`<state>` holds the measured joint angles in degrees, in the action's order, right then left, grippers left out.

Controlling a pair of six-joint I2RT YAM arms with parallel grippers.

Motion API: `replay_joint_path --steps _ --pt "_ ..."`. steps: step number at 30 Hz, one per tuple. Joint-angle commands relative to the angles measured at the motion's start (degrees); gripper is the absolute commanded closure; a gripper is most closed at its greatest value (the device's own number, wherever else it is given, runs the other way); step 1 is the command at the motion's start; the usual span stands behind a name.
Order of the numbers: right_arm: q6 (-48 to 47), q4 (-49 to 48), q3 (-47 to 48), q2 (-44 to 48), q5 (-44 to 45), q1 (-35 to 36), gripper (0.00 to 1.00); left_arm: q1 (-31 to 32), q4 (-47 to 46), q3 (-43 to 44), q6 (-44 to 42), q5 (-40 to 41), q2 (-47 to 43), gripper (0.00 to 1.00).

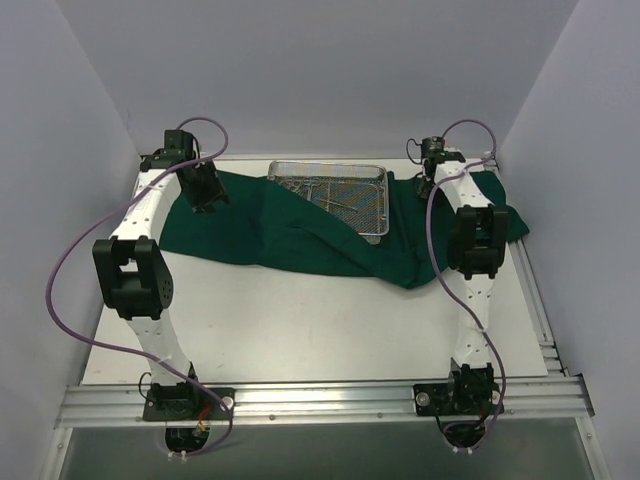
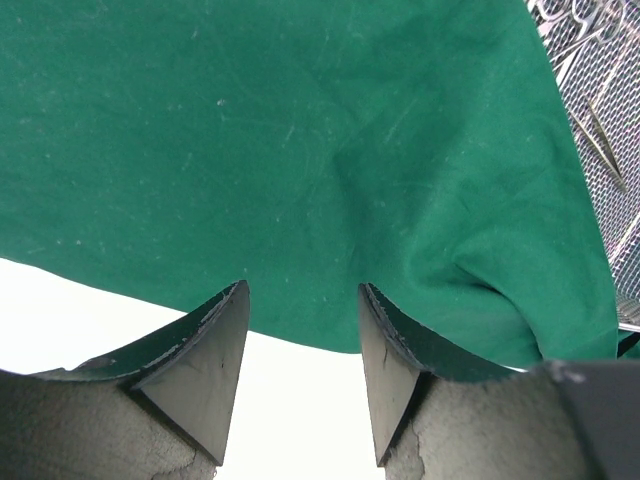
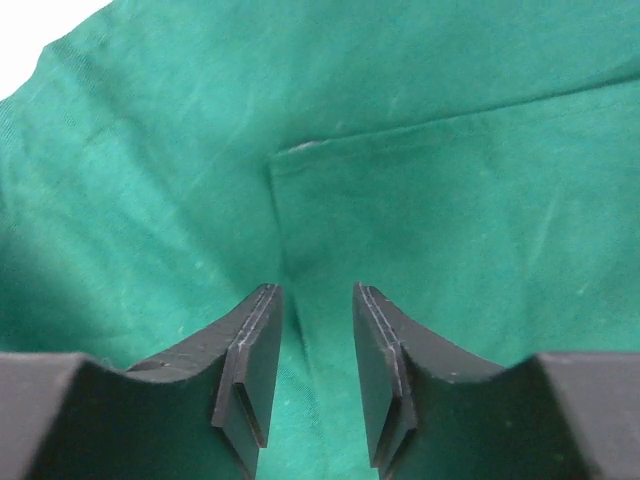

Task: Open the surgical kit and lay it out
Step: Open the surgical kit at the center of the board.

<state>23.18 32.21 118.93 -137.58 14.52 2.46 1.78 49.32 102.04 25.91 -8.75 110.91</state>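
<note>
L gripper (image 2: 302,292) wide open, R gripper (image 3: 315,295) part open (both empty); pinch cloth (image 1: 290,238) edges low, don't drag tray (image 1: 366,212).

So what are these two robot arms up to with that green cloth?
They are unwrapping a surgical kit. The cloth lies opened out across the table, a bit rumpled, with the wire tray sitting on it and the steel instruments inside the tray. The left gripper and right gripper hang open just over the cloth, one on either side of the tray, gripping nothing at this moment.
</note>
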Motion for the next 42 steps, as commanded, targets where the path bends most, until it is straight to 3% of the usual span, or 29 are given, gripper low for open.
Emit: replay_joint_path --steps 1,10,21,42 --pt "-0.5 0.1 -0.8 0.0 1.3 -1.0 0.67 0.3 -1.2 -0.3 0.3 -0.5 -0.2 0.44" --pt "-1.5 -2.4 -3.4 0.6 -0.7 -1.2 0.69 0.2 -1.6 -0.3 0.5 -0.7 -0.1 0.44" --pt "-1.0 -2.8 -3.4 2.7 -0.7 -0.6 0.62 0.2 -1.8 -0.6 0.5 -1.0 0.2 0.44" --pt "-1.6 -4.2 -6.3 2.0 -2.2 -0.3 0.64 -0.6 -0.9 -0.6 -0.6 -1.4 0.4 0.44"
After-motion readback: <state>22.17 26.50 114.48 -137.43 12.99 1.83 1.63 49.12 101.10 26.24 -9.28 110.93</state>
